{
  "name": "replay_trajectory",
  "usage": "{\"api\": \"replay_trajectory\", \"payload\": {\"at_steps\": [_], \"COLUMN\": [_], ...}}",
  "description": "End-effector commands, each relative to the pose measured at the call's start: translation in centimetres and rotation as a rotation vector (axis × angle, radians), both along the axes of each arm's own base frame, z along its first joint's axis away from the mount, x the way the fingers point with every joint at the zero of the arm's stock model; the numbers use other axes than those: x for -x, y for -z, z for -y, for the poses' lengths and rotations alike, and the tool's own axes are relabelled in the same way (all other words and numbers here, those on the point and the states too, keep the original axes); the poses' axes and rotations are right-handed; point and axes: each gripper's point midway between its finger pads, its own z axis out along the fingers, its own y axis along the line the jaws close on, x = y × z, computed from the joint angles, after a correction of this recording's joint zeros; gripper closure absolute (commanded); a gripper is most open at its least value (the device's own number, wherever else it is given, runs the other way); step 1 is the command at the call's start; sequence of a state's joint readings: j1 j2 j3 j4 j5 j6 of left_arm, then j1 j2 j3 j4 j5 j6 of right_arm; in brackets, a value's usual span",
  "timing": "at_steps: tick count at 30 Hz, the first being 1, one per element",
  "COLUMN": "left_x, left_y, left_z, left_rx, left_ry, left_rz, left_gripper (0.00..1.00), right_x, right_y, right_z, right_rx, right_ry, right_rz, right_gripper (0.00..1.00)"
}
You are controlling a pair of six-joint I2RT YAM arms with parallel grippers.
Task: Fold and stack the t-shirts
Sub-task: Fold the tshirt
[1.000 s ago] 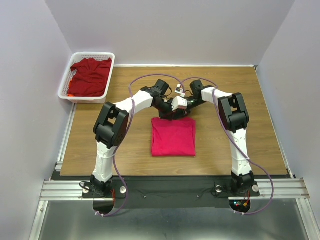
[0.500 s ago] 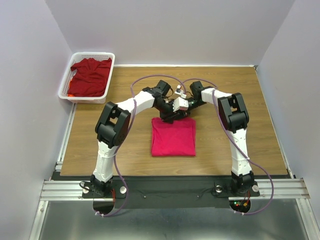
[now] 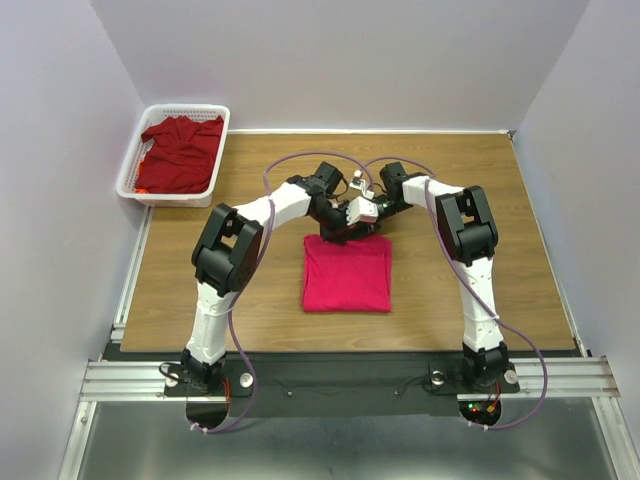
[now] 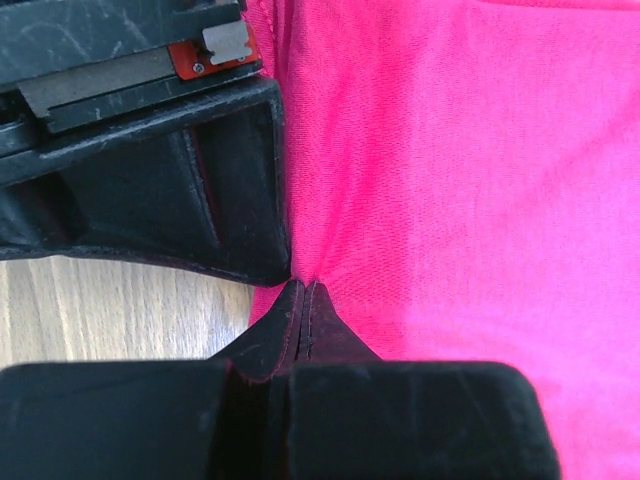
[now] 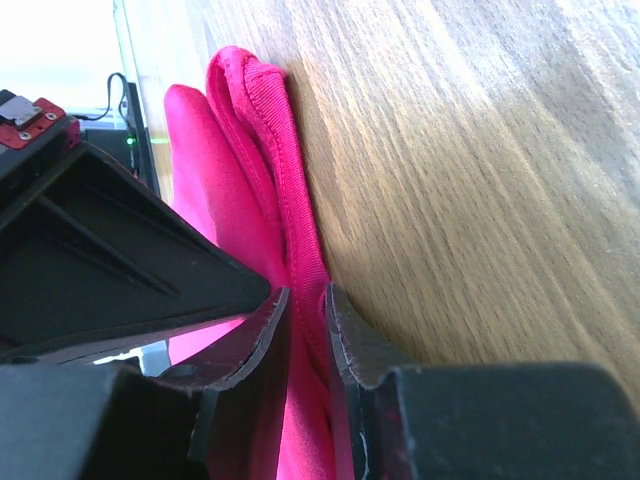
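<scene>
Top external view: a wood-grain table [image 3: 450,290] with pale walls around it. Bolted at its near edge, the left arm [image 3: 222,250] and right arm [image 3: 470,235], white with black joints, bend inward until their wrists meet over the table's middle.

Just nearer than that meeting point lies the pink shirt [image 3: 346,275], bright pinkish-red soft cloth folded into a flat, smooth, nearly square pad. Both wrists come down on its far edge, close together.

Left wrist view: the left gripper [image 4: 303,292] has its black, wedge-shaped fingertips pressed together at the cloth's edge. A sliver of red shows in the seam between them, and fine creases in the knit run toward the tips, so a thin pinch of cloth appears caught. The other gripper's scuffed black body sits just beside it.

Right wrist view: the right gripper [image 5: 305,300] is clamped on a thick roll of the shirt's stitched hem, its rough-edged fingers a narrow gap apart, with cloth filling the gap against the wood.

Far left, well apart, stands a white plastic mesh basket [image 3: 131,170], rectangular, holding the maroon shirt [image 3: 180,152] in a crumpled heap.
</scene>
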State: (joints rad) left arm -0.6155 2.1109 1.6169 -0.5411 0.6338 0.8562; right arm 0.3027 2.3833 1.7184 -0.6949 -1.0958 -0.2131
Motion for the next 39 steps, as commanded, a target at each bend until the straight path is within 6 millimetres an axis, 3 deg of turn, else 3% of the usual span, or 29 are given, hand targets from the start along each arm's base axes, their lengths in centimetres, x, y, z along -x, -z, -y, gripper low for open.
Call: {"api": "replay_trajectory", "payload": {"at_steps": [1,8,11,26,31,36,38,39], "left_x": [-0.5,-0.7,-0.9,-3.7,-4.5,-4.6,-4.5,-4.4], "left_y": [-6.5,-9.6,-9.8,-7.9,-6.0,-4.7,-4.9,-5.6], "left_z": [1.4,1.6,1.6,1.9,1.5,1.1,1.0,1.1], "left_rx": [0.109,0.147,0.148,0.128,0.102,0.080,0.083,0.092], "left_ry": [0.029,0.048,0.059,0.018,-0.001,-0.009,-0.015,-0.019], "left_rz": [0.103,0.170,0.192,0.257,0.274,0.278,0.280,0.287], "left_gripper": [1.00,1.00,1.00,1.00,1.00,0.99,0.95,0.89], "right_x": [0.8,0.9,1.0,0.9,0.9,-0.9,-2.1,-3.1], "right_y": [2.9,2.8,2.8,1.9,1.8,1.0,0.7,-0.7], "right_z": [0.5,0.6,0.5,0.5,0.5,0.8,1.3,1.3], "right_rx": [0.077,0.075,0.069,0.054,0.059,0.115,0.171,0.180], "right_ry": [-0.020,-0.021,-0.025,-0.032,-0.033,-0.019,-0.001,0.005], "right_rz": [0.012,0.014,0.012,0.040,0.046,0.137,0.194,0.253], "right_gripper": [0.73,0.74,0.74,0.74,0.74,0.73,0.71,0.70]}}
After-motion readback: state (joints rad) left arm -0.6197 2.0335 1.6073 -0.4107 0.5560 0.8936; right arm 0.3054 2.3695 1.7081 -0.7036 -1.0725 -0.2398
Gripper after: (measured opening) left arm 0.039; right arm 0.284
